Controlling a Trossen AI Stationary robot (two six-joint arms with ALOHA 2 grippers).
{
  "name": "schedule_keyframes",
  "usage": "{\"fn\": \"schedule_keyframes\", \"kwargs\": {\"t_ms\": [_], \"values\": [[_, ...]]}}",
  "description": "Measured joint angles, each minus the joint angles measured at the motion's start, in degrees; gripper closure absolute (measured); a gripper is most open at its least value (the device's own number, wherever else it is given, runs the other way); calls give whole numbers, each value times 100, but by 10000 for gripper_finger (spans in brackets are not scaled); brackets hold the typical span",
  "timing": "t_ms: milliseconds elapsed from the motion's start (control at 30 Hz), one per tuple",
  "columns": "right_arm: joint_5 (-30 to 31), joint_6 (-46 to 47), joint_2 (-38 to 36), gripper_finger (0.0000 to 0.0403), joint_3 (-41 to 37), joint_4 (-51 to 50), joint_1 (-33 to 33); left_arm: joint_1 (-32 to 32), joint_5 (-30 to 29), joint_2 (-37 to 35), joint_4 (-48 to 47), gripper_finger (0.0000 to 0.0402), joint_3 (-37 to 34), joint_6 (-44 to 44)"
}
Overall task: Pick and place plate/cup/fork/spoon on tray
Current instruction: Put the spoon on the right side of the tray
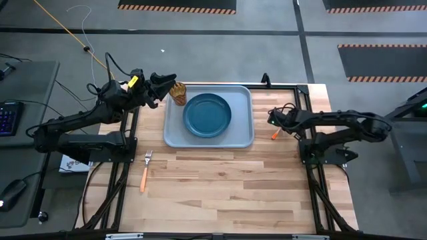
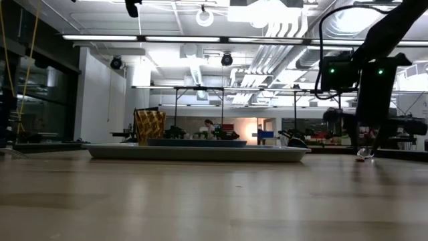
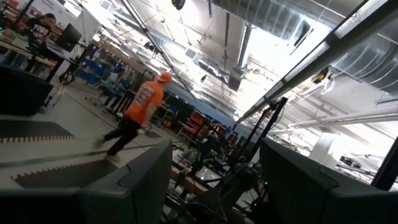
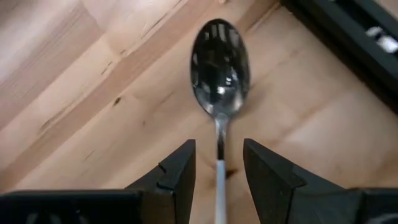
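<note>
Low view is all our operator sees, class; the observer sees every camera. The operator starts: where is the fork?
Observer: The fork lies on the table, off the tray, on the left arm's side.
Operator: And the spoon?
Observer: The spoon lies on the table, its handle between the right hand's open fingers.
Operator: Does the left hand hold the cup?
Observer: No. The left hand is open beside the cup, which stands in a tray corner.

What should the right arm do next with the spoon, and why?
Probably close the right gripper on the spoon. Its open fingers straddle the thin neck just behind the bowl, and the spoon looks to be lying on the table, outside the tray.
</note>
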Motion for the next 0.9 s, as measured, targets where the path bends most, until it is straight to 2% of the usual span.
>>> {"fn": "schedule_keyframes", "kwargs": {"t_ms": [300, 567, 733, 900], "values": [[-131, -81, 578, 287, 28, 1, -90, 2, -12, 0, -11, 167, 2, -85], [-109, -304, 597, 394, 11, -39, -92, 2, -29, 0, -13, 167, 2, -88], [-144, -485, 398, 387, 73, -192, -70, 2, -30, 0, -13, 167, 2, -88], [174, -1285, -65, 397, 553, -584, -24, 2, -28, 0, -13, 167, 2, -88]]}}
